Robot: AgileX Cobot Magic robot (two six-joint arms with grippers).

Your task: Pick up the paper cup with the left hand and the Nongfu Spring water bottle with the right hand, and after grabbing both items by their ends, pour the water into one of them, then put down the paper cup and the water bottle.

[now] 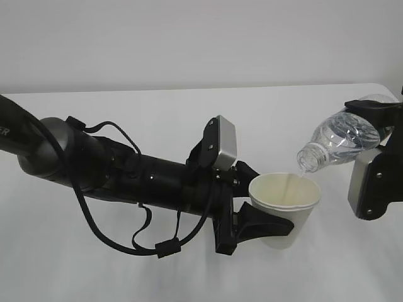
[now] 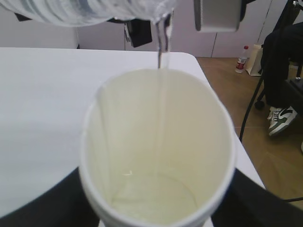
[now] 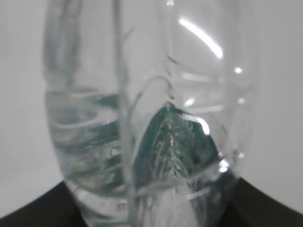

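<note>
1. Exterior view: a plain white tabletop [image 1: 157, 119] fills the scene below a bare pale wall [image 1: 189, 38]; its far edge runs along the 12 o'clock side and rounds off near 2 o'clock. The left hand [image 1: 267, 217], on a thick black arm with looping cables and a grey rectangular module, comes in from 9 o'clock with its black fingers closed on the small white tapered paper cup [image 1: 286, 211], which stands upright above the tabletop. At 3 o'clock the right hand [image 1: 378, 123], black with a flat grey plate, grips the base end of the small clear ribbed plastic Nongfu Spring water bottle [image 1: 343, 138], tilted neck-down toward 8 o'clock. A thin stream of clear water [image 1: 303, 177] falls from the neck into the cup. Bare tabletop lies open toward 6, 11 and 12 o'clock.

2. Left wrist view: the cup [image 2: 156, 156] sits at centre, its cream inside showing and a shallow pool at the bottom. The water [image 2: 163, 47] drops from the bottle [image 2: 71, 9] at 12 o'clock onto the cup's far inner wall. The tabletop [image 2: 42, 109] spreads toward 9 o'clock; its right edge runs from 1 toward 4 o'clock, with brown floor [image 2: 265, 156], a shoe [image 2: 282, 119] and a small bottle [image 2: 242, 58] on the floor beyond.

3. Right wrist view: the bottle [image 3: 151, 118] fills the frame, blurred, with water [image 3: 85, 142] inside and dark green showing through it. The hand's black fingers [image 3: 33, 213] flank it at 7 and 5 o'clock, closed on it.
</note>
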